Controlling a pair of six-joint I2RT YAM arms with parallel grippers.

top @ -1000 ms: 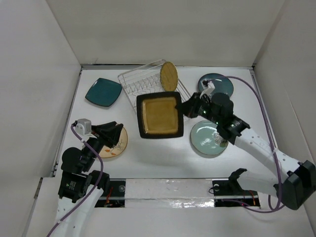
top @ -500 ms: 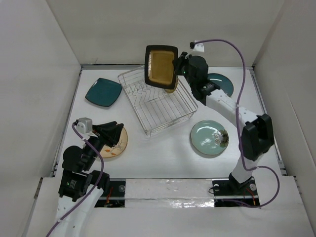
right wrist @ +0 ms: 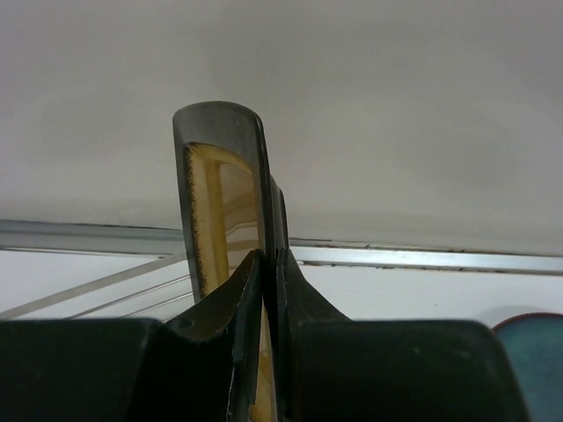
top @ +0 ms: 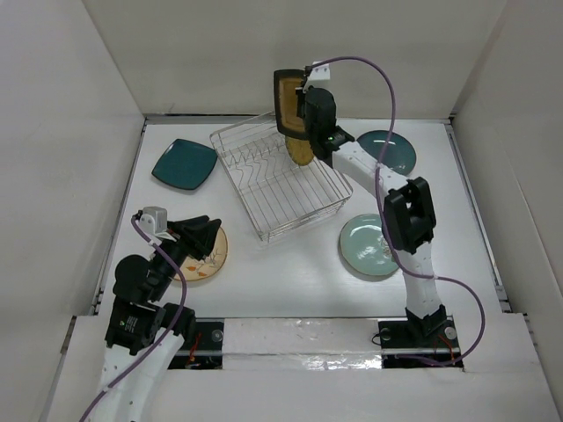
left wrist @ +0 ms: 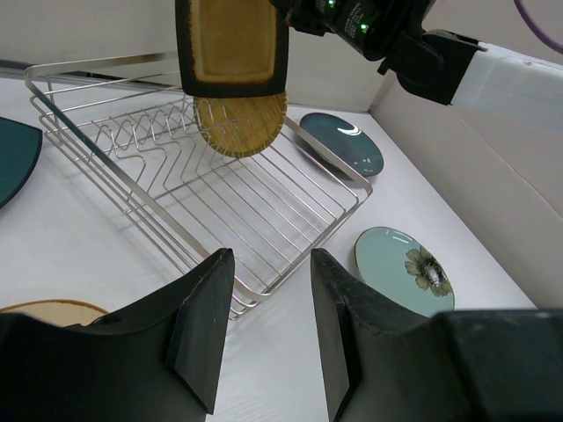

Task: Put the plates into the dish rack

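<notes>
While the right end effector [top: 305, 98] is clamped on the edge of the black-rimmed amber square plate [top: 286, 104], that plate hangs on edge in the air above the far side of the dish rack [top: 290, 195], clear of the wires. From the right wrist view the two fingers [right wrist: 251, 290] press either side of its rim, with the amber plate [right wrist: 215, 189] seen edge-on and upright. Just below it the small yellow woven-look plate [top: 300, 151] stands upright among the tines at the rack's far end; the left wrist view shows the amber plate [left wrist: 230, 44] overlapping its top. On the tabletop [top: 290, 281] the teal square plate [top: 185, 163] lies left of the rack, the dark blue-grey plate [top: 391, 151] lies to its right, and the pale green plate [top: 362, 251] lies nearer, partly behind the right arm. The left end effector [top: 204, 236] is spread open and grips nothing, poised over the cream patterned plate [top: 211, 260], which lies flat near the left arm; it does not touch that plate
</notes>
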